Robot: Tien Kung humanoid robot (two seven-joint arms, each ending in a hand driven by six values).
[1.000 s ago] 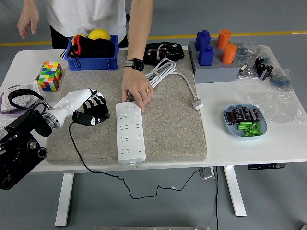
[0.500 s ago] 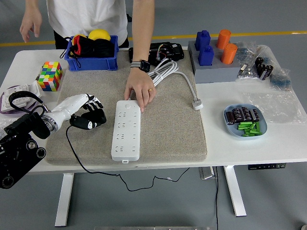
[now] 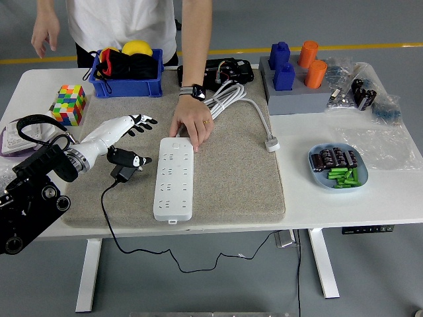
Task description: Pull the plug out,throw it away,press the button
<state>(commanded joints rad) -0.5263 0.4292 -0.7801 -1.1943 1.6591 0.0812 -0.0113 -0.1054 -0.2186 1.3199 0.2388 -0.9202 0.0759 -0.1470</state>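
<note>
Since half a second ago the left hand is opening, fingers spread and gripping nothing, while the white power strip, long axis running near to far, is lying just right of it and the black plug is dropping just beneath its fingers onto the mat.
</note>
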